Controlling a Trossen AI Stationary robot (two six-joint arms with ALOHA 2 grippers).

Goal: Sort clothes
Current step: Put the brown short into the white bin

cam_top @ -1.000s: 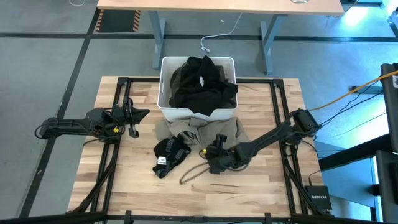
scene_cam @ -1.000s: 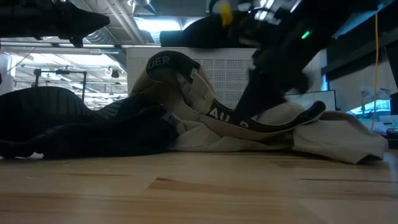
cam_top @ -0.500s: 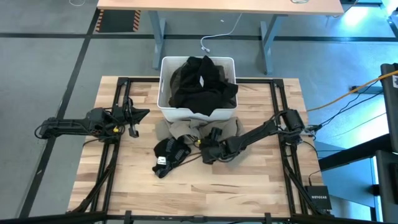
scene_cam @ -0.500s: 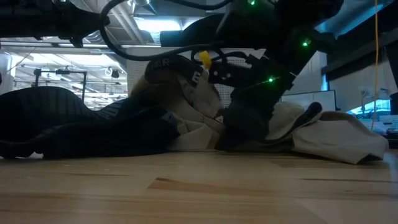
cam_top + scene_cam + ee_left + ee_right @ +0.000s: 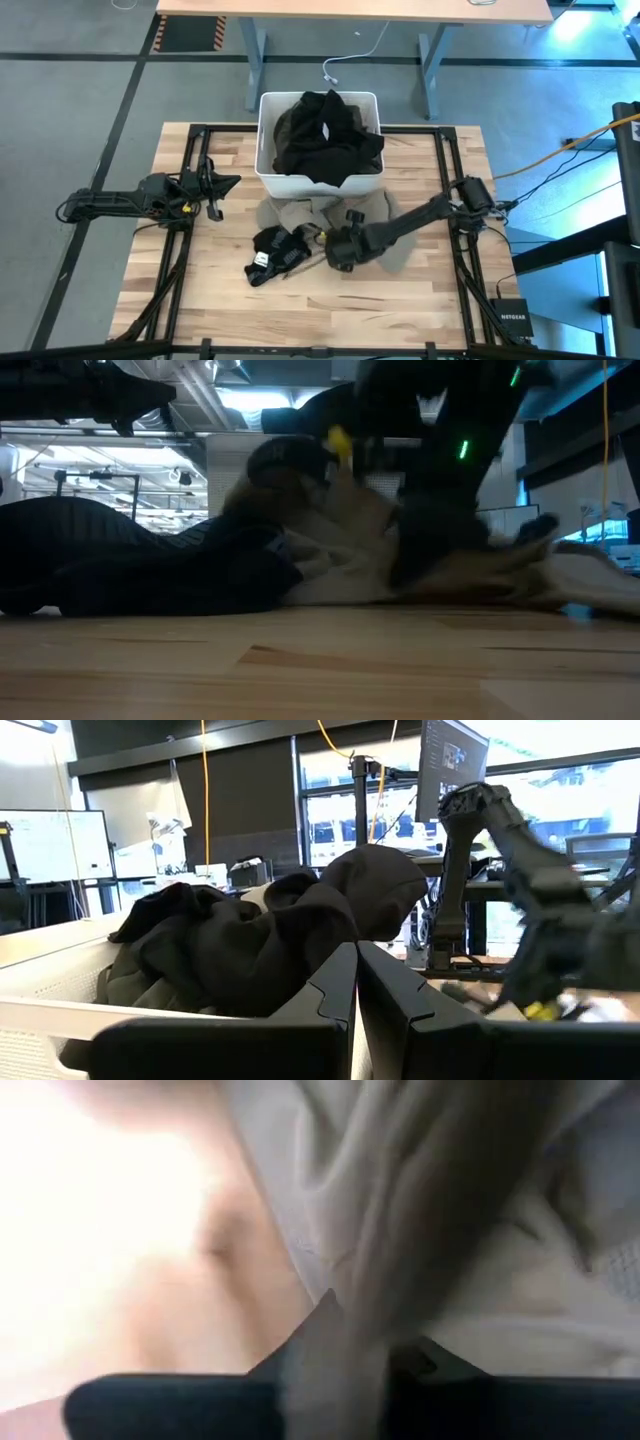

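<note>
A beige garment [image 5: 385, 212] lies crumpled on the table in front of the white bin [image 5: 262, 150]. My right gripper [image 5: 334, 252] is down on the garment's near middle part and shut on its cloth [image 5: 345, 1370]. To the gripper's left, a black garment [image 5: 272, 250] lies in a heap on the table. Black and olive clothes [image 5: 325, 135] fill the bin. My left gripper [image 5: 215, 188] hovers shut at the table's left side, touching nothing. My right gripper has a bunched fold of the beige garment [image 5: 348, 1315] between its two fingers; the number of layers does not show. It reaches in from the table's right side, slanting down. The rest of the garment [image 5: 560, 575] lies slack on the table.
The bin stands at the table's far middle, piled above its rim [image 5: 60, 1020]. Bare wood [image 5: 330, 310] lies along the near edge and at both sides. Black frame rails [image 5: 190, 250] run along the table's left and right.
My right gripper has moved a little toward the table's left and far side and come down onto the beige garment. The dark band that looped out toward the near edge has been drawn in under the gripper. The garment's raised fold still stands about as high as before.
</note>
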